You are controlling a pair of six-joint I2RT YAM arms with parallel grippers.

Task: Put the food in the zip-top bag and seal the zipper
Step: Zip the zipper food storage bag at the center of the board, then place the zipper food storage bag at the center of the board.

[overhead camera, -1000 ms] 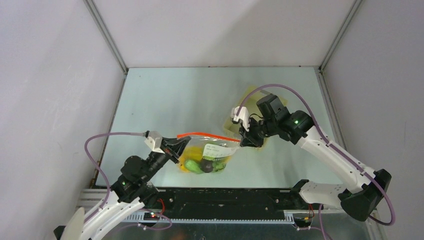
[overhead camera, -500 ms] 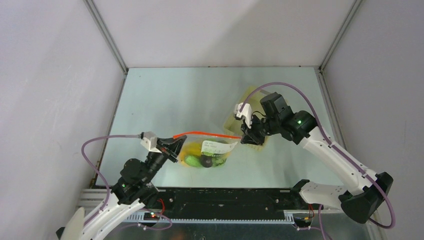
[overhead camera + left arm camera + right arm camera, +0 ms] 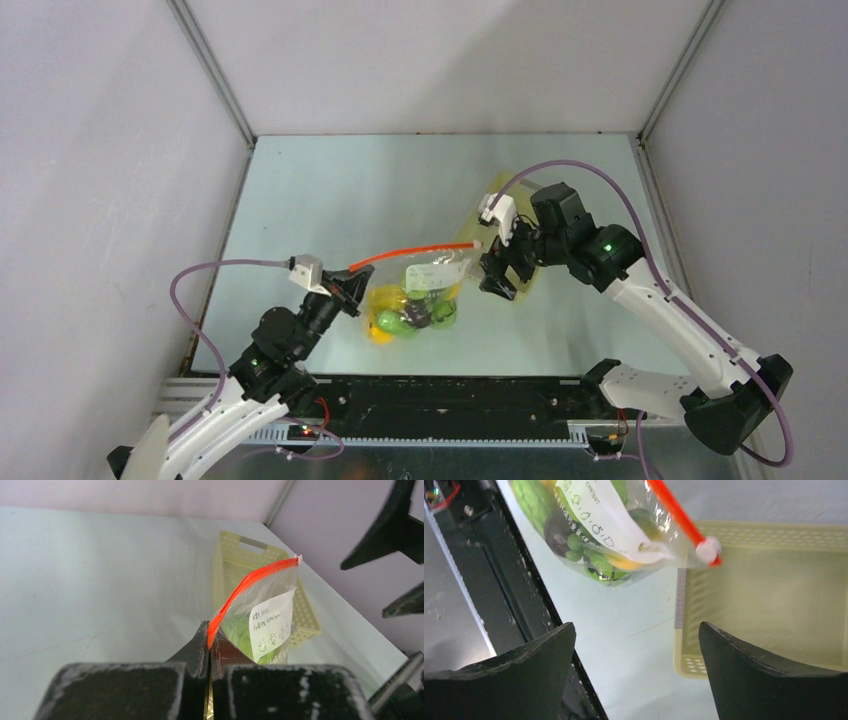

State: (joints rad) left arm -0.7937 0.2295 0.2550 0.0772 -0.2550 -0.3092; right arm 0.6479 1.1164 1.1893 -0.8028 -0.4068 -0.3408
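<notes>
From above, I see my left gripper [image 3: 350,288] clenched on the zipper [image 3: 410,254] end; the zip-top bag [image 3: 428,285], food [image 3: 405,318] inside, is between both arms. The left wrist view shows the same pinch. In the right wrist view, my right gripper [image 3: 636,630] is wide open, touching nothing.

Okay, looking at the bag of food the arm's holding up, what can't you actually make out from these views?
- Whether the zipper is sealed: too thin in the top view; edge-on in the left wrist view, near end inside the left pincer.
- How many pieces of food: they overlap, and the label covers some in the right wrist view.
</notes>
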